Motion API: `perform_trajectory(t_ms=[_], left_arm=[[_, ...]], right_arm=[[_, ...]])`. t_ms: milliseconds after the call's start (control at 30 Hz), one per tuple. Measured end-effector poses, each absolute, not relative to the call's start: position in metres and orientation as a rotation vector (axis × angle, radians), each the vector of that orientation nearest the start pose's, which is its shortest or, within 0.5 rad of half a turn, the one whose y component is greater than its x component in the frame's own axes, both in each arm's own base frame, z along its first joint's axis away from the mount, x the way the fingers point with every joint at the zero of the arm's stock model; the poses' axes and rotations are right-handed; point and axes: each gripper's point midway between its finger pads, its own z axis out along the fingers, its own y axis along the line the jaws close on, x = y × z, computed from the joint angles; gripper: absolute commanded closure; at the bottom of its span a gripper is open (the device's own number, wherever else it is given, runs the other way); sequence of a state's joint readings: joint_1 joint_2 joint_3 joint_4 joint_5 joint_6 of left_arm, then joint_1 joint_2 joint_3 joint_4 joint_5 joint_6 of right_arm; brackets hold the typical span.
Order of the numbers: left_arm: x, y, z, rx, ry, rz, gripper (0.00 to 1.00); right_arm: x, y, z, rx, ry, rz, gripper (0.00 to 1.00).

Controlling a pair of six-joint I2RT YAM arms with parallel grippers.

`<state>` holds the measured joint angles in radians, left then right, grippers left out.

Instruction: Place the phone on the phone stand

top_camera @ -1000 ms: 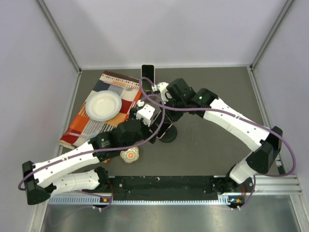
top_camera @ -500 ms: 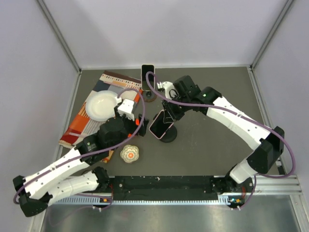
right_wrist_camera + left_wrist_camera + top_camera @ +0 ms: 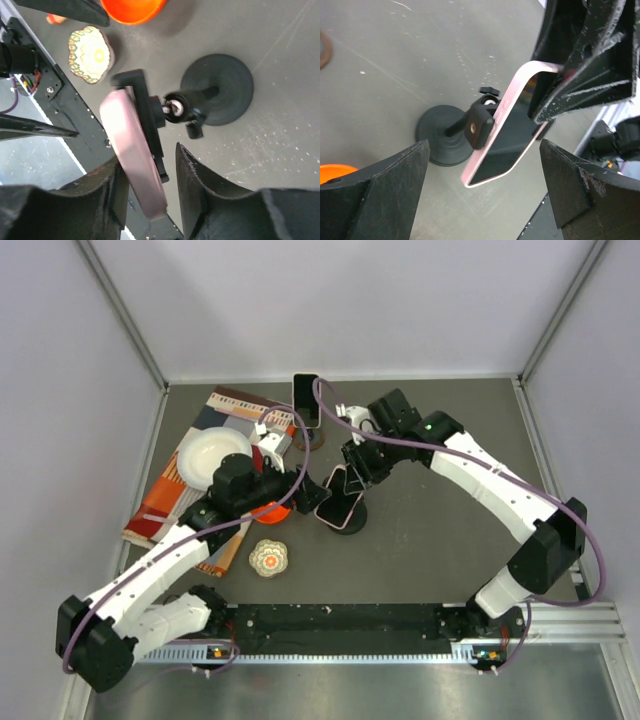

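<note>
The pink phone sits tilted in the clamp of the black phone stand, dark screen facing up and toward the front. My right gripper straddles the phone's upper end. In the right wrist view the phone lies against one finger, and a gap shows between the clamp and the other finger, so the right gripper is open. My left gripper is open and empty just left of the phone. In the left wrist view, the left gripper faces the phone and the stand's round base.
An orange bowl sits under the left wrist. A flower-patterned dish lies in front of it. A white plate rests on a striped cloth at the left. A second dark phone stands upright at the back.
My left gripper drew back to the left, then came right again and now faces the phone. My right gripper stayed at the phone and hardly shifted.
</note>
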<state>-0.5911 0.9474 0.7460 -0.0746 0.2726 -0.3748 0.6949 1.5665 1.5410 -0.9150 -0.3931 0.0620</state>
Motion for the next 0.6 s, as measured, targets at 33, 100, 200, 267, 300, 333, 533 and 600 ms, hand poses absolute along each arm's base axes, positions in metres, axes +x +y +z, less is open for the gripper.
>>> perform_trajectory(t_ms=[33, 100, 200, 267, 300, 333, 533, 600], left_arm=[[0.245, -0.244, 0.233, 0.426, 1.899, -0.942, 0.04], [0.244, -0.252, 0.231, 0.458, 1.900, -1.006, 0.05], [0.246, -0.259, 0.231, 0.489, 1.883, -1.074, 0.07], [0.245, -0.264, 0.230, 0.509, 1.865, -1.126, 0.12], [0.243, -0.267, 0.229, 0.521, 1.857, -1.153, 0.14], [0.240, -0.269, 0.227, 0.531, 1.853, -1.178, 0.24], [0.223, -0.280, 0.222, 0.606, 1.827, -1.330, 0.42], [0.219, -0.281, 0.221, 0.619, 1.822, -1.346, 0.43]], right_arm=[[0.241, 0.286, 0.215, -0.954, 2.422, 0.790, 0.55], [0.243, 0.277, 0.213, -0.938, 2.453, 0.781, 0.51], [0.241, 0.265, 0.208, -0.923, 2.499, 0.768, 0.48], [0.240, 0.263, 0.207, -0.921, 2.506, 0.777, 0.48], [0.238, 0.263, 0.205, -0.921, 2.509, 0.784, 0.48], [0.236, 0.263, 0.204, -0.925, 2.510, 0.796, 0.48], [0.222, 0.263, 0.201, -0.921, 2.494, 0.867, 0.47], [0.222, 0.265, 0.204, -0.916, 2.467, 0.883, 0.47]])
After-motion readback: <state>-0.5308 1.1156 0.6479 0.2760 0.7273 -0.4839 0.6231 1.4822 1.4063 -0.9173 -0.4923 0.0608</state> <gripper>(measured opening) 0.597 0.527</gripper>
